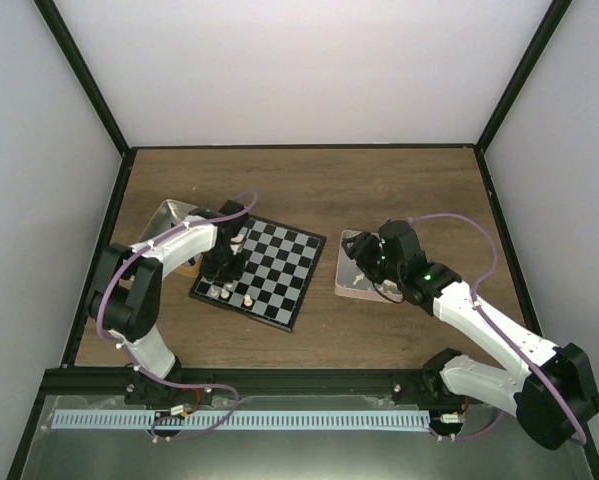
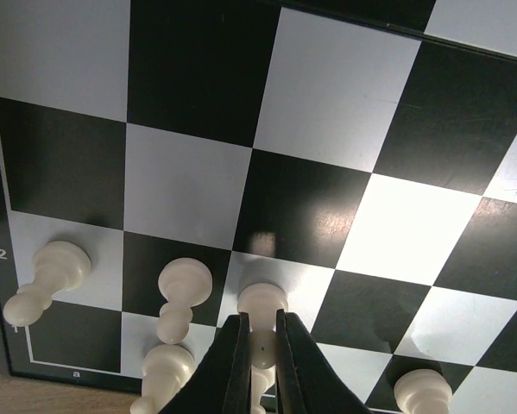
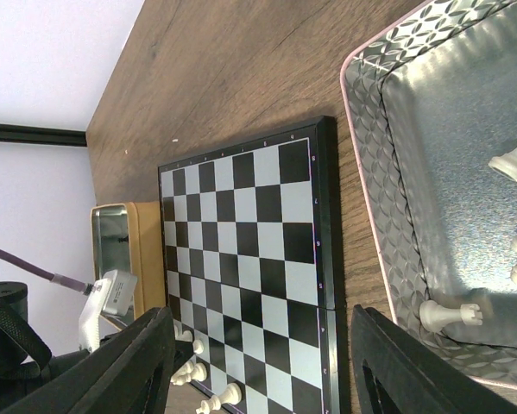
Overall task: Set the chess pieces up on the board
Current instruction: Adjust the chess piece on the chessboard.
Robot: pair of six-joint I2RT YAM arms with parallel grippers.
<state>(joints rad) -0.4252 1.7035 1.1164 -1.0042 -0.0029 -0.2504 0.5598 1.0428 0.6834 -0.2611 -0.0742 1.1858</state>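
– Left claw (image 2: pixel 260 317) is clenched on a white pawn (image 2: pixel 260 297), with the fingers (image 2: pixel 234 362) pinching its stem from either side. I read the pawn as upright, its long axis running straight up into the claw. Its foot is over a pale square in the second rank of the board (image 1: pixel 284 275), at the near-left corner.

– Is the foot down on the square?

– I cannot tell from the wrist view whether it touches or hangs just above. It looks fairly centred on its square, and it lines up with two other pawns (image 2: pixel 185 280) on the same rank, toward the a-file.

– So what does the next move turn on?

– On that axis. The pawn is directly below the claw, so I'd judge it needs a small drop, then a release and a pull straight up. Any sideways drift could tip it into the pawn just beside it.

– And the other arm?

– Right claw (image 3: pixel 260 323) is spread wide with nothing in it. It hangs over the tin (image 3: pixel 387 216) to the right of the board, where more white pieces (image 3: pixel 448 315) lie on their sides. That arm is nearer the supply, and my left one is nearer the white ranks.
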